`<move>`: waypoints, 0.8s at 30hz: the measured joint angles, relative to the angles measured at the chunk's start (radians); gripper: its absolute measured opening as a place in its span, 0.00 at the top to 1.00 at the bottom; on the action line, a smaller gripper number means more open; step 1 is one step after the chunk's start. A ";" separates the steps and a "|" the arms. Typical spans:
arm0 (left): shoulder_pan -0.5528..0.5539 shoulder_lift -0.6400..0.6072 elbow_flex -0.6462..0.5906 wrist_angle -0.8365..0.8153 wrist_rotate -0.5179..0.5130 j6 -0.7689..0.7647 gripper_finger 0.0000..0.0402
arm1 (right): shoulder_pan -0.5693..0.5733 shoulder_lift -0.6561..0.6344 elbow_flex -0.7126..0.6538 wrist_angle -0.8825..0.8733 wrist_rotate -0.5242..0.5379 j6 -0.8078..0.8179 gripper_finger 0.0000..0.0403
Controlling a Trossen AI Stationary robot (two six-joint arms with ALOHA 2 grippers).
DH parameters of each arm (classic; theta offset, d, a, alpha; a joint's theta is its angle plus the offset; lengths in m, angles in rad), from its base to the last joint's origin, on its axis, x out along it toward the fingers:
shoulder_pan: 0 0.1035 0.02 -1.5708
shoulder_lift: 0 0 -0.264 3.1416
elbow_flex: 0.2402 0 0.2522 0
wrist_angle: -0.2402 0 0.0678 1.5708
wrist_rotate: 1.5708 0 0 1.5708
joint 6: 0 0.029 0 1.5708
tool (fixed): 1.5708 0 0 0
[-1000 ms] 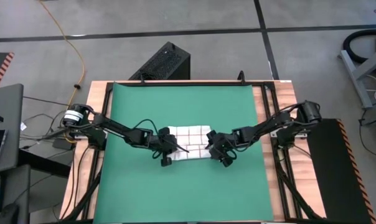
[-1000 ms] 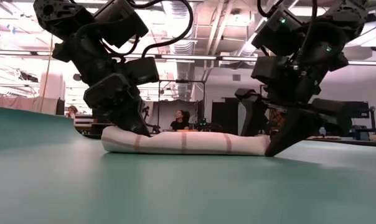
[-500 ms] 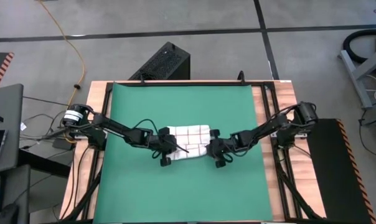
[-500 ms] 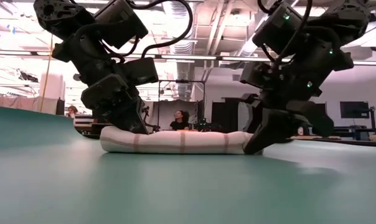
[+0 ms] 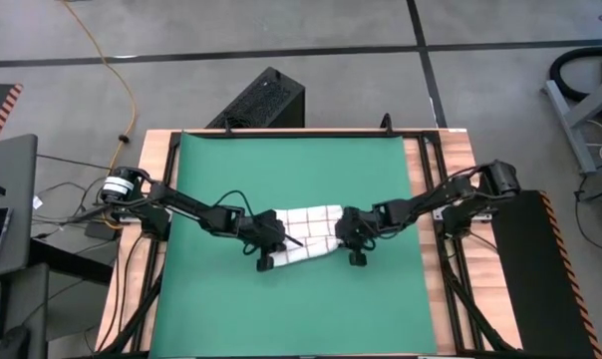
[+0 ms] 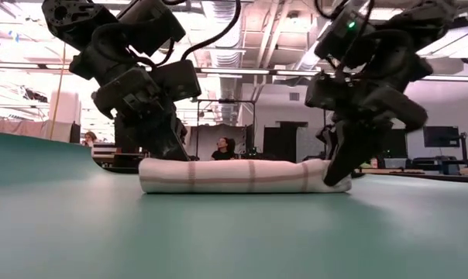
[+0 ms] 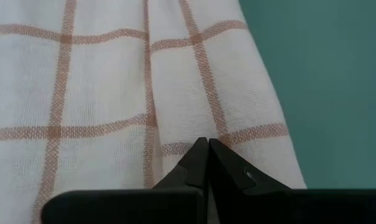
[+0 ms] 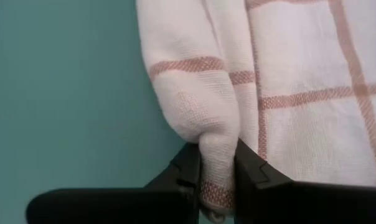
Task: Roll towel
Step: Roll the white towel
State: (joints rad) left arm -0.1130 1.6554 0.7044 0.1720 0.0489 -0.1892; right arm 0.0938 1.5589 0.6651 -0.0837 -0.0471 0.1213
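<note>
- towel [image 5: 308, 231], white with thin red-brown grid lines, lies partly rolled between the two grippers near the middle of a green mat [image 5: 291, 160], its rolled edge on the side nearer the camera in the low view.
- right gripper [image 8: 217, 163] is clamped on the towel's rolled end: the right wrist view shows a thick fold of cloth pinched between its two dark fingers [image 8: 188, 163].
- left gripper [image 7: 208, 149] sits at the towel's opposite end with its fingertips [image 7: 199, 155] pressed together, tips meeting over the cloth's edge; whether any fabric is caught between them cannot be told.
- seen from table height, the roll [image 6: 246, 176] rests flat on the mat, the left gripper [image 6: 168, 143] down at its one end and the right gripper [image 6: 338, 167] reaching to its other end.
- from above, both dark arms stretch inward from the mat's sides, left gripper [image 5: 271, 239] and right gripper [image 5: 353, 239] touching the towel's ends.
- person [image 6: 220, 149] sits in the room beyond the table.
</note>
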 joint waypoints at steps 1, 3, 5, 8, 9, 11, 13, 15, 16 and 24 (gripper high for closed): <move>-0.003 0.000 0.000 0.009 0.000 -0.005 1.00 | -0.015 0.000 0.000 0.003 -0.042 0.018 0.85; -0.008 0.001 0.000 0.021 0.001 -0.008 1.00 | -0.045 0.000 0.001 0.007 -0.124 0.053 0.85; -0.013 0.000 0.000 0.025 0.004 -0.008 1.00 | -0.076 0.000 0.010 -0.004 -0.213 0.087 0.85; -0.018 0.000 0.000 0.029 0.004 -0.017 1.00 | -0.114 0.001 0.021 -0.008 -0.319 0.127 0.85; -0.019 0.000 0.000 0.029 0.004 -0.017 1.00 | -0.123 0.001 0.025 -0.008 -0.346 0.140 0.85; -0.020 0.000 0.000 0.029 0.004 -0.019 1.00 | -0.139 0.001 0.031 -0.007 -0.375 0.171 0.85; -0.020 0.000 0.000 0.029 0.009 -0.035 1.00 | -0.151 0.002 0.031 -0.013 -0.379 0.204 0.85; -0.019 0.000 0.000 0.031 0.028 -0.052 1.00 | -0.169 0.002 0.032 -0.035 -0.382 0.244 0.85; -0.019 0.000 0.000 0.032 0.035 -0.057 1.00 | -0.178 0.002 0.032 -0.043 -0.385 0.271 0.85; -0.019 0.000 0.000 0.033 0.086 -0.104 1.00 | -0.224 -0.007 0.034 -0.061 -0.423 0.432 0.85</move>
State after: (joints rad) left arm -0.1322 1.6557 0.7044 0.2050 0.1345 -0.2929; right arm -0.1299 1.5517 0.6987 -0.1452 -0.4706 0.5529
